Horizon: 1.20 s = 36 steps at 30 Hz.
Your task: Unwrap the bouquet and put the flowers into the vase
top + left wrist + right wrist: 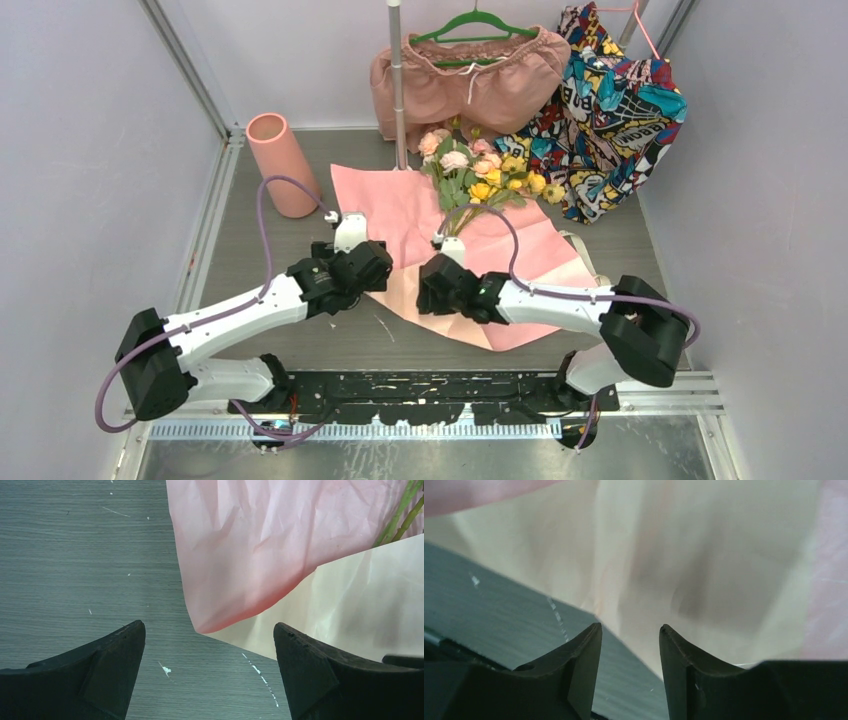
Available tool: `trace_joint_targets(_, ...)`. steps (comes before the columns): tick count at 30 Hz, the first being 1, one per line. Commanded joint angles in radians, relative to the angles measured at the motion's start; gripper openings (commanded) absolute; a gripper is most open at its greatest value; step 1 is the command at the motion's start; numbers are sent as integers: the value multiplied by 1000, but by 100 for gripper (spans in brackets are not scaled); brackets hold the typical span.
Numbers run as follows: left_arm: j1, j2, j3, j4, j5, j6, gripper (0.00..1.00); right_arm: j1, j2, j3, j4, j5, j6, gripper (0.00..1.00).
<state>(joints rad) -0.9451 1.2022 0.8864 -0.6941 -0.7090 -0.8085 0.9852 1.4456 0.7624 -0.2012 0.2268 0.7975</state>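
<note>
Pink paper (pixel 400 215) lies spread, flowers (pixel 480 170) on it (unwrapping seemingly done). Left gripper (pixel 207 626): wide, empty. Right gripper (pixel 630 627): half-parted, apparently empty. Next: grasp flowers low, carry to vase (pixel 280 160).

flowers (pixel 480 170): stem ends hidden behind right gripper (pixel 630 630) | paper wrap (pixel 684 565): blurred, right wrist view | pole (pixel 397 80): top cut off

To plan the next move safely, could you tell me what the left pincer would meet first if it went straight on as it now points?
Probably the corner of the pink wrapping paper, framed by the open left pincer, with the table right under it; depth is unclear.
</note>
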Motion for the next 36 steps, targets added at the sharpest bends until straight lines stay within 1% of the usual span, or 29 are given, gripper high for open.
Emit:
trace_joint_targets(1, -4, 0, 35, 59, -6, 8, 100, 131, -72, 57, -39, 115, 57, 52)
trace_joint_targets(5, -3, 8, 40, 68, -7, 18, 100, 204, -101, 67, -92, 194, 82, 51)
trace_joint_targets(8, -3, 28, 45, 90, 1, 31, 100, 208, -151, 55, -113, 241, 95, 51)
trace_joint_targets(11, -2, 52, 56, 147, 41, 64, 100, 189, -215, 49, -167, 338, 80, 53)
trace_joint_targets(12, -1, 57, 61, 174, 60, 82, 100, 160, -234, 46, -184, 335, 71, 55)
trace_joint_targets(15, 32, 76, 85, 255, 135, 132, 100, -3, -295, 23, -180, 223, 33, 58)
trace_joint_targets(18, 129, 139, 127, 321, 256, 165, 100, -189, -329, 4, -170, 144, -13, 58)
trace_joint_targets(20, 187, 211, 164, 343, 332, 189, 100, -268, -312, 23, -202, 133, -50, 56)
trace_joint_targets(23, 223, 335, 221, 340, 356, 218, 100, -320, -253, 63, -249, 136, -98, 54)
trace_joint_targets(25, 237, 398, 239, 336, 391, 210, 100, -321, -210, 66, -235, 115, -115, 54)
trace_joint_targets(27, 244, 432, 224, 366, 432, 189, 100, -321, -174, 51, -196, 98, -115, 55)
trace_joint_targets(28, 244, 450, 217, 379, 447, 179, 100, -323, -152, 45, -182, 110, -109, 54)
trace_joint_targets(30, 246, 481, 221, 372, 469, 159, 100, -339, -106, 42, -170, 118, -91, 47)
trace_joint_targets(36, 246, 547, 233, 336, 518, 128, 100, -363, 6, 42, -186, 122, -25, 30)
